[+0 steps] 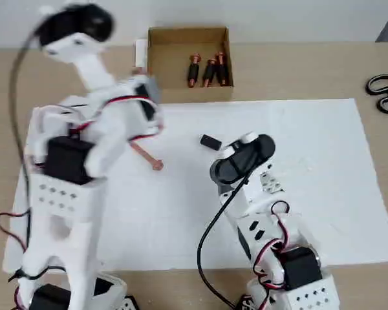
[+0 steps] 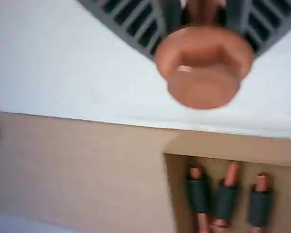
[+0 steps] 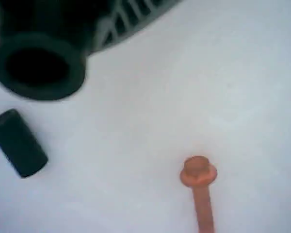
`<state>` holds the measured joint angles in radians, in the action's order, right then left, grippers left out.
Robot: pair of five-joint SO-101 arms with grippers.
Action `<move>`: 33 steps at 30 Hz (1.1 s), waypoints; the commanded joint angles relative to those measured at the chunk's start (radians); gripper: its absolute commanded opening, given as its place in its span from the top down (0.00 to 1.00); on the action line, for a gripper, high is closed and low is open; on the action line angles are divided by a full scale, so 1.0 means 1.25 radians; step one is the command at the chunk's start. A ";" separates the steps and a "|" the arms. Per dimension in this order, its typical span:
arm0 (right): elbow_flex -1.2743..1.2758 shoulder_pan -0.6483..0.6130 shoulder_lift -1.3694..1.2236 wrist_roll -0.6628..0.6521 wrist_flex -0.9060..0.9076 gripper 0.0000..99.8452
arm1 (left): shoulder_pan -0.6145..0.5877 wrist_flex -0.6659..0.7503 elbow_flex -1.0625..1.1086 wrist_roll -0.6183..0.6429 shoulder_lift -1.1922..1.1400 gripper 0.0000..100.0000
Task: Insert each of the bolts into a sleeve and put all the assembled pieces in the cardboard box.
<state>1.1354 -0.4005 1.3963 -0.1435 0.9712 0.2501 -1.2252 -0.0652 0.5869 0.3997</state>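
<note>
Copper showed first at the left, where the left gripper (image 2: 200,14) was closed on the shank of a bolt (image 1: 147,156). Its flanged head stuck out free past the jaws over the white paper sheet (image 1: 323,181); whether the head touched the paper could not be told. Farther back, the cardboard box (image 1: 187,94) stood on the tan table (image 1: 297,71) at the sheet's far edge. Three assembled pieces (image 1: 208,70) lay side by side inside it, each one a bolt pushed through a black sleeve. To the right of the held bolt, a loose sleeve (image 1: 210,141) lay on its side on the paper, near the right arm. The right gripper (image 3: 46,41) was clamped on a second sleeve (image 3: 38,65), whose open bore faced the wrist camera. Scissors (image 1: 385,92) lay on the table at the far right.
</note>
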 commanded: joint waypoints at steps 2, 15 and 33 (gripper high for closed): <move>0.012 -0.039 0.014 0.066 -0.021 1.00 | 0.045 0.172 0.093 0.000 0.026 0.99; 0.016 -0.085 0.007 0.080 -0.021 1.00 | 0.109 0.268 0.284 0.000 0.028 0.99; 0.017 -0.085 0.007 0.081 -0.021 1.00 | 0.162 0.284 0.416 0.002 0.200 0.99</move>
<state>1.1600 -0.5063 1.3978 -0.0575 0.9712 0.4373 -0.9214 0.4335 0.5869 0.5915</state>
